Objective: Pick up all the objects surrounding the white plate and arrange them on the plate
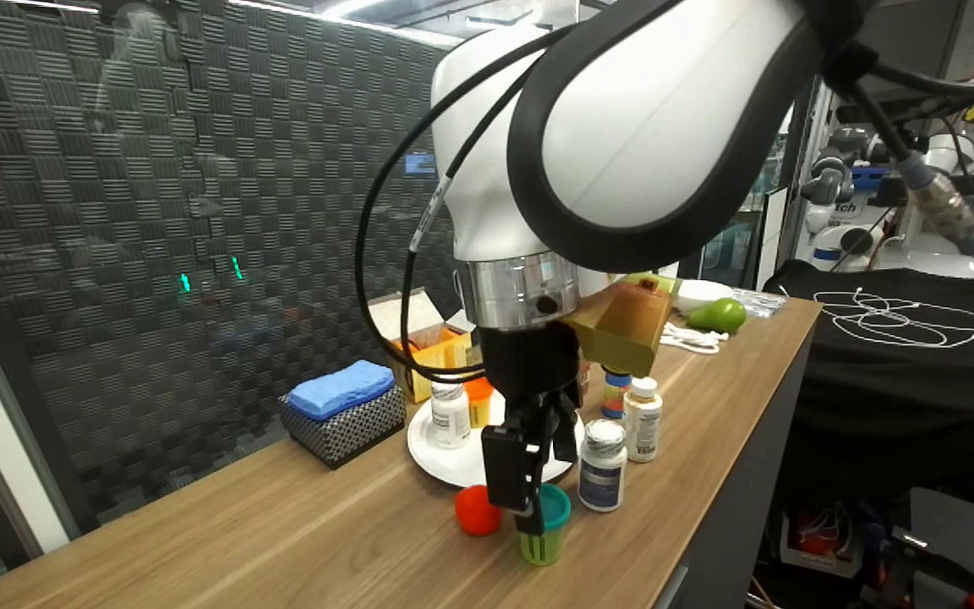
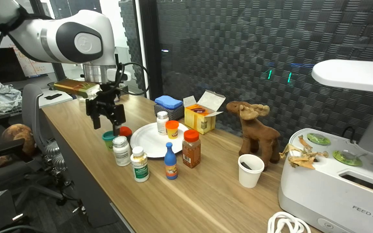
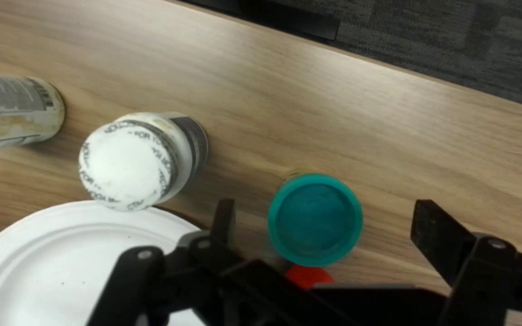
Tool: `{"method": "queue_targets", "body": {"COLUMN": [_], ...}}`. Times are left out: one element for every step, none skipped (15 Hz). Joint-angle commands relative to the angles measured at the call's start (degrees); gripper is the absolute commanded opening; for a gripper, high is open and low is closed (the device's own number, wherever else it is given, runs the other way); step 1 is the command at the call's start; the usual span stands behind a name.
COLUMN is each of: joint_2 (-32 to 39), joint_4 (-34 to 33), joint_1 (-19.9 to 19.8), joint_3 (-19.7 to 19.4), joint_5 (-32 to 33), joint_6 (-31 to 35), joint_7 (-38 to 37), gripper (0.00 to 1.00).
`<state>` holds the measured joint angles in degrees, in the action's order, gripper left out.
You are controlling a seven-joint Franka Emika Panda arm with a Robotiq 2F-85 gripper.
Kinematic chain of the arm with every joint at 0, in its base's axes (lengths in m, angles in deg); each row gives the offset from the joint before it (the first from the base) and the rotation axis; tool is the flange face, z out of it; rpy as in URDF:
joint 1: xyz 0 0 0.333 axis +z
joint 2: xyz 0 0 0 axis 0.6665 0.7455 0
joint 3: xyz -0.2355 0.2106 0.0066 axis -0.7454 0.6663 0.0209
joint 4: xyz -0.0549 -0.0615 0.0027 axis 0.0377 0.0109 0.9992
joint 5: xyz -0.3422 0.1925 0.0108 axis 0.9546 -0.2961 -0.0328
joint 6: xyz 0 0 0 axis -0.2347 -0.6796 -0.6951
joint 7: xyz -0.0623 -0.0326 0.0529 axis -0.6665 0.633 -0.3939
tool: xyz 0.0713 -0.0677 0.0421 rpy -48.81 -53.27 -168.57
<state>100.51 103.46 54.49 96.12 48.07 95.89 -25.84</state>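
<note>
My gripper (image 3: 325, 222) is open and empty, its fingers on either side of the teal-capped green jar (image 3: 315, 219), seemingly above its lid. That jar (image 1: 543, 545) stands upright on the table. A red piece (image 2: 125, 131) sits beside it, partly hidden in the wrist view. The white plate (image 2: 147, 145) bears a white bottle (image 2: 162, 123) and an orange-capped yellow jar (image 2: 172, 132). Around the plate stand a white bottle with a dark label (image 1: 603, 478), a white bottle with a green label (image 2: 140, 168), a blue bottle (image 2: 170, 161) and a red-capped spice jar (image 2: 191, 152).
A patterned box with a blue cloth (image 2: 169, 103) and an open yellow box (image 2: 200, 121) stand behind the plate. A plush moose (image 2: 257, 136), a white cup (image 2: 249, 176) and a white appliance (image 2: 322, 191) stand farther along. The table's edge (image 3: 379, 63) is near the jar.
</note>
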Motion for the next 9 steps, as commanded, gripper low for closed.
{"method": "queue_targets", "body": {"joint_2": [0.1, 0.4, 1.0, 1.5, 2.0, 2.3, 2.7, 3.1, 3.3], "joint_4": [0.0, -0.2, -0.4, -0.6, -0.8, -1.0, -1.2, -1.6, -1.9], "joint_1": [-0.8, -0.8, -0.9, -0.9, -0.9, -0.8, -0.8, -0.7, -0.7], "joint_3": [0.7, 0.7, 0.8, 0.8, 0.8, 0.7, 0.8, 0.7, 0.7], "joint_5": [1.2, 1.4, 1.4, 1.5, 1.7, 2.0, 2.2, 2.5, 2.7], "joint_6": [0.8, 0.6, 0.5, 0.5, 0.5, 0.5, 0.6, 0.7, 0.8], "joint_7": [4.7, 5.8, 7.0, 8.0, 8.9, 9.5, 10.0, 10.4, 10.8], "gripper": [1.0, 1.0, 1.0, 1.0, 1.0, 1.0, 1.0, 1.0, 1.0]}}
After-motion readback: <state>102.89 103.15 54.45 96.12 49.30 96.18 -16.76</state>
